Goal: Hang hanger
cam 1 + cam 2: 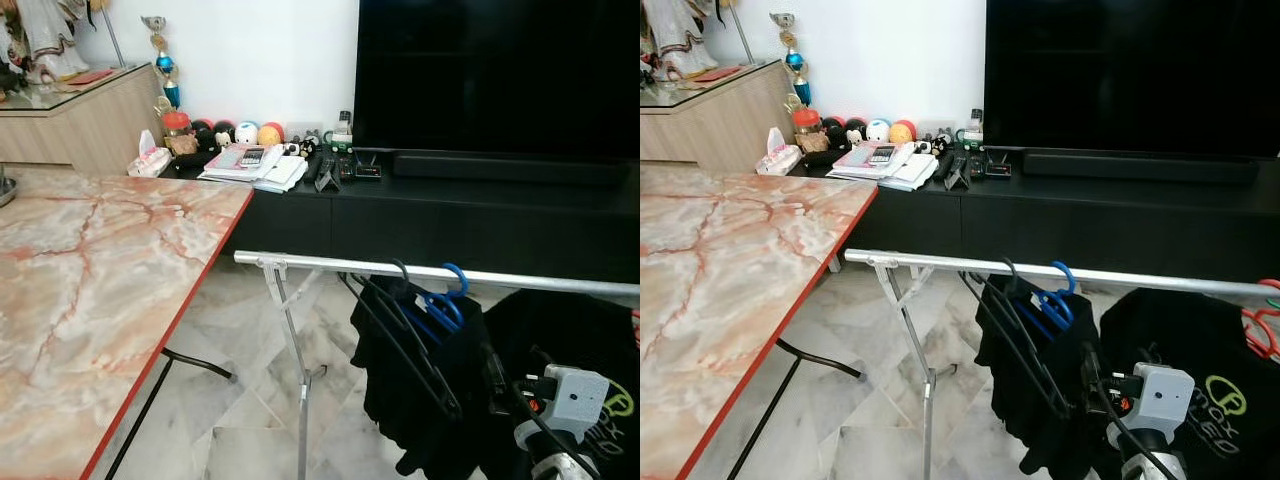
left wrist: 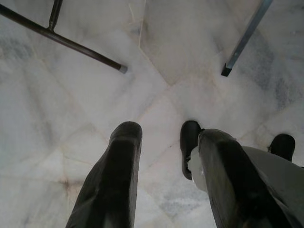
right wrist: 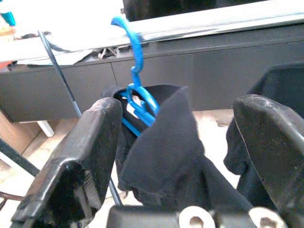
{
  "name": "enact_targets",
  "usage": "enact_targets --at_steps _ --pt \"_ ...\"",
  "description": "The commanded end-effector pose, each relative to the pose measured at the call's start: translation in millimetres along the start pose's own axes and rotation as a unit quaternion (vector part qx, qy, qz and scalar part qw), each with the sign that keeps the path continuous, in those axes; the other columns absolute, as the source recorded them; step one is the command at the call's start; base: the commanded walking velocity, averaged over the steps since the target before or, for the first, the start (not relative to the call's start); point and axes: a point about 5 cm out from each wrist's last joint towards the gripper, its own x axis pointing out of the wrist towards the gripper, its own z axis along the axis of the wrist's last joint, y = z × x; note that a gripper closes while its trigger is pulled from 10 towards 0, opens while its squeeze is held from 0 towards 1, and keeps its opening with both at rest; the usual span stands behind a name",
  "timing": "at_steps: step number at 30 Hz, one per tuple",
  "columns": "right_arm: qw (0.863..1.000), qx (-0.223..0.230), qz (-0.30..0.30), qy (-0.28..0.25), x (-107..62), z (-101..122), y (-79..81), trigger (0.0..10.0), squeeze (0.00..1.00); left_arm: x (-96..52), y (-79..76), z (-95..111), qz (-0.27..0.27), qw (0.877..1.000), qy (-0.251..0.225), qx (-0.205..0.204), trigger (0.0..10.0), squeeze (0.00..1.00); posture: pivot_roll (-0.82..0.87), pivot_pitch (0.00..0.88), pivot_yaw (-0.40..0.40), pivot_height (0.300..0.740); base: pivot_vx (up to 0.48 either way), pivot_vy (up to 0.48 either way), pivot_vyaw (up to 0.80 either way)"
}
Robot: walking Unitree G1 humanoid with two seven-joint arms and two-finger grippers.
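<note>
Drying rack between table and TV console

The rail (image 1: 430, 272) spans from centre to 3 o'clock, with a hanger (image 1: 445, 300) and garment (image 1: 420, 380) hung on it; the table (image 1: 90, 290) lies at 9 o'clock, the console (image 1: 450, 215) behind at 12.

A blue hanger (image 3: 137, 90) carrying a black garment (image 1: 415, 385) hangs with its hook over the silver rail (image 1: 330, 264) of a drying rack, upright, just beside an empty black hanger (image 1: 400, 330) on the same rail
</note>
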Motion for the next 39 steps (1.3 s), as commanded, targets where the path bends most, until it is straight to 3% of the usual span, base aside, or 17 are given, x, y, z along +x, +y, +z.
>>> enact_targets --at_steps 1,14,19,23,30,38,39 --pt "1.000 -0.003 0.003 0.000 1.8 1 1.8 10.0 0.00 -0.5 3.4 -1 0.002 1.000 0.004 0.002 10.0 0.00 -0.02 0.000 0.018 0.740 0.304 0.000 0.00" --pt "1.000 -0.007 0.005 0.000 1.0 0 2.7 10.0 0.00 -0.5 3.4 -1 0.003 1.000 0.004 0.004 10.0 0.00 -0.02 0.000 0.012 0.740 0.234 0.000 0.00" --pt "1.000 0.001 -0.006 -0.003 -8.9 -2 0.1 10.0 0.00 -0.4 2.8 -1 -0.002 1.000 0.005 0.003 10.0 0.00 -0.02 0.000 0.011 0.740 0.000 0.000 0.00" --pt "1.000 -0.005 -0.022 0.015 -22.8 -8 -7.3 10.0 0.00 -0.4 2.6 -1 -0.004 1.000 0.007 0.004 10.0 0.00 -0.03 0.000 0.008 0.740 0.000 0.000 0.00" --pt "0.998 -0.035 -0.024 0.037 -28.5 -6 -20.9 10.0 0.00 -0.2 2.5 0 -0.005 1.000 0.007 0.006 10.0 0.00 -0.04 0.000 0.013 0.740 0.000 0.000 0.00" --pt "0.985 -0.088 0.090 0.117 -21.8 5 -25.0 10.0 0.00 0.0 2.1 1 -0.009 1.000 0.008 0.008 10.0 0.00 -0.04 0.000 0.012 0.740 0.000 0.000 0.00" --pt "0.976 -0.102 0.115 0.156 -25.1 4 -28.5 10.0 0.00 0.0 1.8 1 -0.009 1.000 0.009 0.008 10.0 0.00 -0.04 0.000 0.009 0.740 0.000 0.000 0.00"
